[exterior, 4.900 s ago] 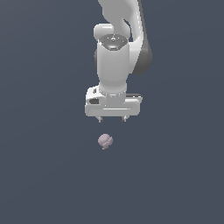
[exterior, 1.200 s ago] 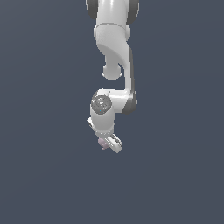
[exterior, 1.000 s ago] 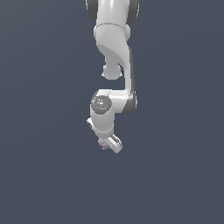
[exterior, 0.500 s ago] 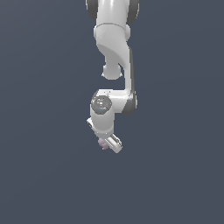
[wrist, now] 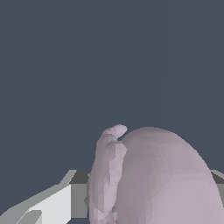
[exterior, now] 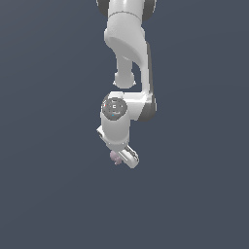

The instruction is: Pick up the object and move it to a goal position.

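The object (exterior: 115, 157) is a small pale pinkish-mauve blob that peeks out from the lower end of the white gripper (exterior: 118, 159) in the exterior view. The hand is turned sideways and tilted, with its long body (exterior: 127, 155) partly covering the object. In the wrist view the object (wrist: 162, 179) fills the lower half of the picture, with its nub (wrist: 114, 131) sticking up. A white and grey finger (wrist: 57, 203) presses against one side of it, and a sliver of the other finger (wrist: 218, 177) shows at the opposite edge. The gripper is shut on the object.
The white arm (exterior: 127, 44) comes down from the upper edge of the exterior view, folding at a joint (exterior: 115, 108) just above the hand. Around it lies only a flat dark blue-grey background (exterior: 44, 146).
Earlier the gripper hung open above the object, facing the camera. It has since turned sideways and closed on the object. Over the last second the arm has shifted slightly.
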You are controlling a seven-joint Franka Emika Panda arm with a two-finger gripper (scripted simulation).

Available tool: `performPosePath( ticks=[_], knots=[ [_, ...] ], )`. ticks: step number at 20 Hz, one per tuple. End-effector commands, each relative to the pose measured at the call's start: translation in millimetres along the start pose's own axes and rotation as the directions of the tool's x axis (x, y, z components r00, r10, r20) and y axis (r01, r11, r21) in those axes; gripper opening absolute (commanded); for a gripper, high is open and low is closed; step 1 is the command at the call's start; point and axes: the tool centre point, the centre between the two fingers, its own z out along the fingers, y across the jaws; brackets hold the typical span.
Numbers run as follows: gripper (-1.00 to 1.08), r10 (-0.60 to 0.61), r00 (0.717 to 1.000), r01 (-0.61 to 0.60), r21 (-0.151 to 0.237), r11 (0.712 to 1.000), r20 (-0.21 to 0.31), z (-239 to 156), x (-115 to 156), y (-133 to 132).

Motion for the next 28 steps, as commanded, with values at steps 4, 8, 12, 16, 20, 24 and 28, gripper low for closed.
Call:
performPosePath(
  ticks=[4,8,12,16,20,24,28],
  knots=[
    [-1.00,0.000,1.000,0.000,0.001,1.000,-0.001,-48,-1,-13],
    [-1.00,0.000,1.000,0.000,0.000,1.000,-0.002,-89,-1,-25],
    [-1.00,0.000,1.000,0.000,0.000,1.000,-0.002,-130,-1,-37],
    [-1.00,0.000,1.000,0.000,0.000,1.000,-0.002,-161,-1,-47],
    [-1.00,0.000,1.000,0.000,0.000,1.000,-0.001,-183,0,-54],
    [-1.00,-0.001,1.000,0.001,0.001,1.000,-0.001,-195,1,-59],
    [-1.00,-0.001,1.000,0.001,0.001,1.000,-0.001,-200,1,-61]
  ],
)
